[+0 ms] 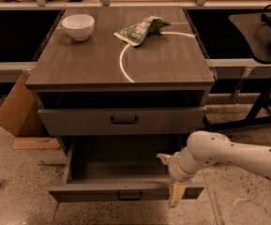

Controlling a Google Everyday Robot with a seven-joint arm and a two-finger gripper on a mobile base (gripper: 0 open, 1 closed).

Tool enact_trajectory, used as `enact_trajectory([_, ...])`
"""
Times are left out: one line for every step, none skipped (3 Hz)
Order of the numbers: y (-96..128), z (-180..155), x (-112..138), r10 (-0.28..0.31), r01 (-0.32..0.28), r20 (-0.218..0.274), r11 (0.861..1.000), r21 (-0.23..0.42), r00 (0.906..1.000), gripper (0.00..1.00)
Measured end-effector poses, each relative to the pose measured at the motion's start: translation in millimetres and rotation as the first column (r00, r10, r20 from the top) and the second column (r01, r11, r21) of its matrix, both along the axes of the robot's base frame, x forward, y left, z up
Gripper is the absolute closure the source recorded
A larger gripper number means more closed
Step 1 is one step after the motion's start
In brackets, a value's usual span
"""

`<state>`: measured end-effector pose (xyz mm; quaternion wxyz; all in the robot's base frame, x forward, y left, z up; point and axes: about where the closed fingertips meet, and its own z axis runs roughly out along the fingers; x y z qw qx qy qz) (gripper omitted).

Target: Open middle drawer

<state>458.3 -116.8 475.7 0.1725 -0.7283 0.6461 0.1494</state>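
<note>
The wide grey middle drawer [102, 191] stands pulled well out below the upper grey drawer [79, 122], its bare interior exposed; the opening looks largely done, with perhaps a little travel left. The cream two-finger claw [169, 181] straddles the front wall near the right corner. Its fingers are spread, one inside and one outside, though whether either presses the panel is hard to tell. The brown cardboard box [15, 104] sits to the left and the black metal stand [266, 102] to the right, both well apart from the drawer's path.
</note>
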Motion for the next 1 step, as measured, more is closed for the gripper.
enact_trajectory([-21.1,44.9,-0.7,0.009,-0.009,0.041,1.000,-0.016,0.9991,0.00])
